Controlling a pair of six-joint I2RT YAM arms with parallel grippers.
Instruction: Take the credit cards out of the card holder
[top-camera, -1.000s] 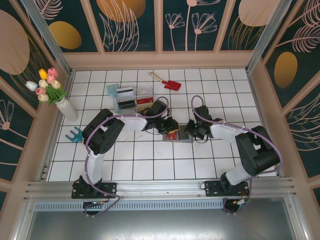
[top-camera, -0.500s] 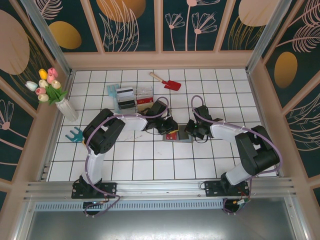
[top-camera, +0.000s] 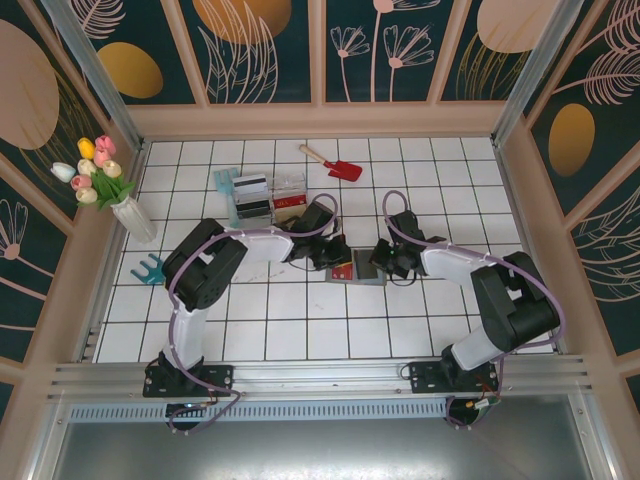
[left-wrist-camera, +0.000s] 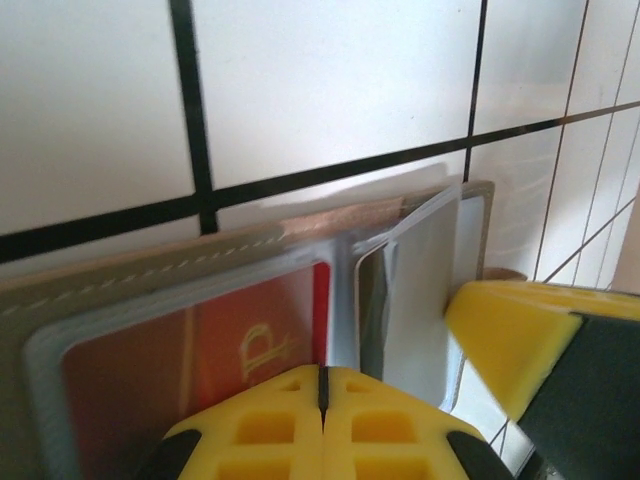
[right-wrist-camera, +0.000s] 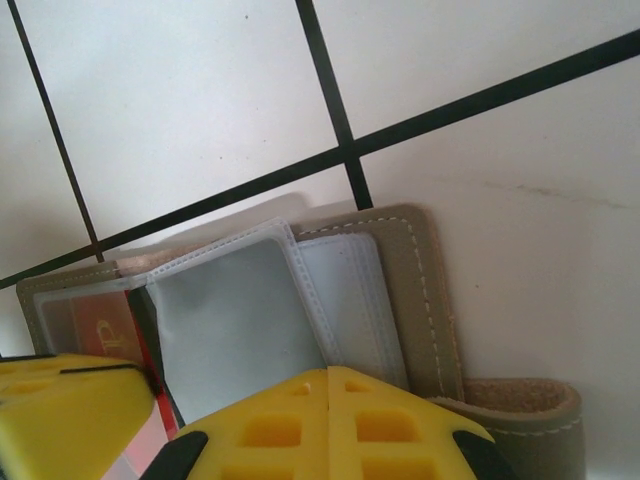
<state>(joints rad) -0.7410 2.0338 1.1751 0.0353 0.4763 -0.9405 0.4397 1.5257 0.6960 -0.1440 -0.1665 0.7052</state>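
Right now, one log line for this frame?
left gripper: shut, at red card | right gripper: shut, over clear sleeves | card holder: lying open | red card: sleeved, not yet out

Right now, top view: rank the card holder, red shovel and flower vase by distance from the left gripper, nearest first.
Measured from the left gripper:
1. card holder: right at its tip, just to its right.
2. red shovel: beyond it, toward the back.
3. flower vase: far off at the left edge.
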